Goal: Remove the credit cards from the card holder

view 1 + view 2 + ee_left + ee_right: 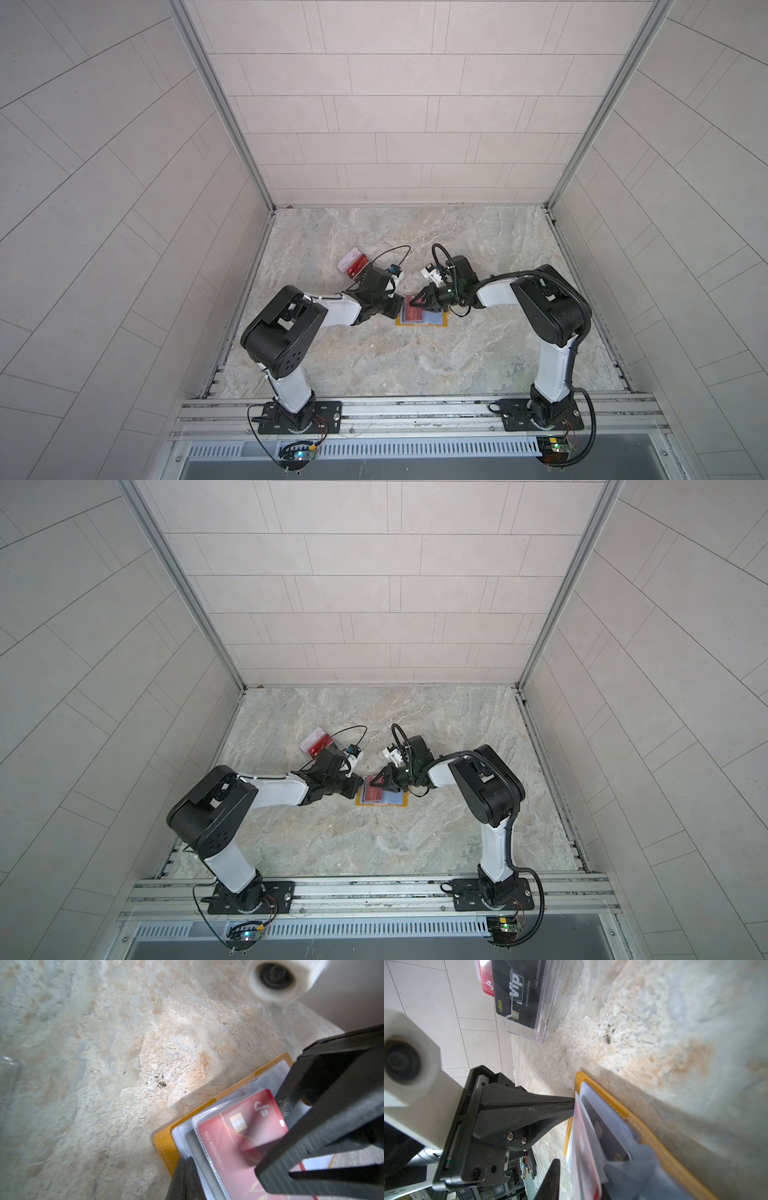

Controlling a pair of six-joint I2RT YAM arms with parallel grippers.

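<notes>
L gripper (185, 1162) tips are pressed together at edge of card holder (164, 1147), open between both arms. R gripper (270, 1136): narrow gap astride red card (224, 1147), contact blurred. Boxed cards (517, 995) cut off by frame.

Black card (517, 991), in clear box (548, 1001) near the desk's (374, 365) left edge: white "vip", gold "LOGO", a number beginning "NO.", the rest unreadable.
Red card (410, 316), at card holder (440, 325), mid-desk: "VIP" in a top view. The left wrist view shows "NO" and blurred digits, mostly 8s.
</notes>
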